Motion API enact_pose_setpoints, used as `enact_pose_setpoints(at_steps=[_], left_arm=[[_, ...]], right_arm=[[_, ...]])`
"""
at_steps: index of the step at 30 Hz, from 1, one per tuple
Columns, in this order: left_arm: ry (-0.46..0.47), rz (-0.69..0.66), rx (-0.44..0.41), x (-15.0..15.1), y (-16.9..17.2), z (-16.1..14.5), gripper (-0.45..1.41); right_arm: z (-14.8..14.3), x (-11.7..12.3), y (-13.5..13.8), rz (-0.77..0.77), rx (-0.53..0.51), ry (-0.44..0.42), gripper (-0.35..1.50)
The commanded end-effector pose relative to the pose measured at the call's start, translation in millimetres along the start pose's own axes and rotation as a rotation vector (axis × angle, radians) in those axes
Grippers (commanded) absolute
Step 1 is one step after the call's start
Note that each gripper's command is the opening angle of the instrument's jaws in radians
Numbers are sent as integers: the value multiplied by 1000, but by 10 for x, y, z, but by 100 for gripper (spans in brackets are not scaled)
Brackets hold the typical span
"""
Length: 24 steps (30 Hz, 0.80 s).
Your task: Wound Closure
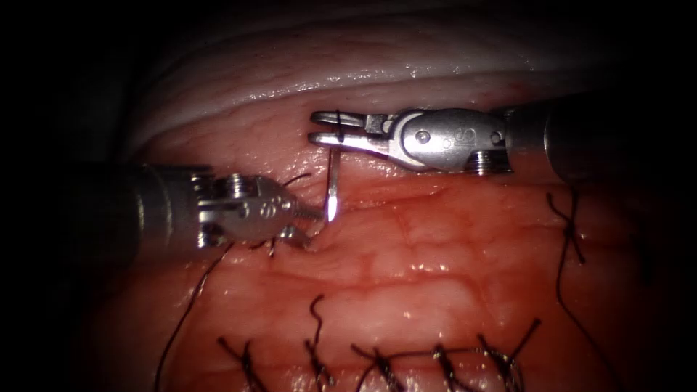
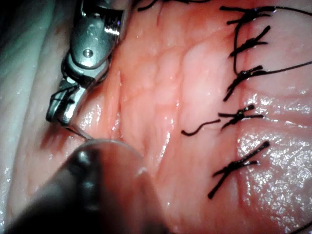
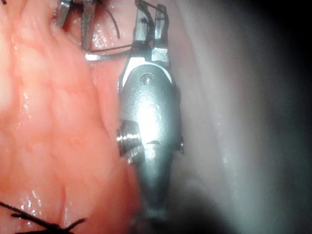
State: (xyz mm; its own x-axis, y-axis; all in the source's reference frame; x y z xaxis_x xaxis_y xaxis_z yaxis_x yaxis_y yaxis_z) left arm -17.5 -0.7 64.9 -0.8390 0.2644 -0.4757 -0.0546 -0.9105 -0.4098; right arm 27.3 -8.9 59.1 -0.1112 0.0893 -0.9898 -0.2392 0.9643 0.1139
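- The tissue [image 1: 435, 247] takes up most of the endoscope view, pink and wet, with a red tinge across the middle and lower part. A pale fatty ridge runs across at 12 o'clock.
- Right tool [image 1: 324, 128] comes in from 3 o'clock, sitting above the middle of the tissue. Its jaws look slightly apart, with thread draped over them and the needle hanging off the lower jaw, so I can't really tell if they're pinching it or not.
- Left tool [image 1: 305, 221] comes in from 9 o'clock, tips right down at the tissue just beside the needle's lower end. The jaws look spread apart around that spot, but whether they actually grip the needle, the thread or the tissue I can't tell.
- A row of finished stitches [image 1: 377, 359] runs along 6 o'clock, plus another knot [image 1: 571, 231] at about 3 o'clock.
- Thread [image 1: 192, 305] trails from the left tool down toward 7 o'clock, dark and loose.
- The needle [image 1: 332, 187] stands almost upright between the two tools, top end at the right tool's lower jaw, bright lower end touching the tissue surface by the left tool's tips. How deep it sits in the tissue, can't say.
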Motion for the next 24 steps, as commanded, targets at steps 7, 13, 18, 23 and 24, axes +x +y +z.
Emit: enact_pose_setpoints(at_steps=[7,13,18,23,24], left_arm=[[3,-12,1,3,-3,6,7],[16,-17,16,5,-4,2,7],[15,-20,20,6,-1,-2,7],[20,-38,56,14,6,-14,7],[26,-50,66,17,8,-16,7]], right_arm=[[11,-7,-24,-14,19,9,-35],[11,-20,-46,73,39,-6,-35],[4,-24,-52,106,65,-9,-35],[-2,-14,-41,130,100,-21,-35],[-2,-14,-40,143,103,-27,-35]])
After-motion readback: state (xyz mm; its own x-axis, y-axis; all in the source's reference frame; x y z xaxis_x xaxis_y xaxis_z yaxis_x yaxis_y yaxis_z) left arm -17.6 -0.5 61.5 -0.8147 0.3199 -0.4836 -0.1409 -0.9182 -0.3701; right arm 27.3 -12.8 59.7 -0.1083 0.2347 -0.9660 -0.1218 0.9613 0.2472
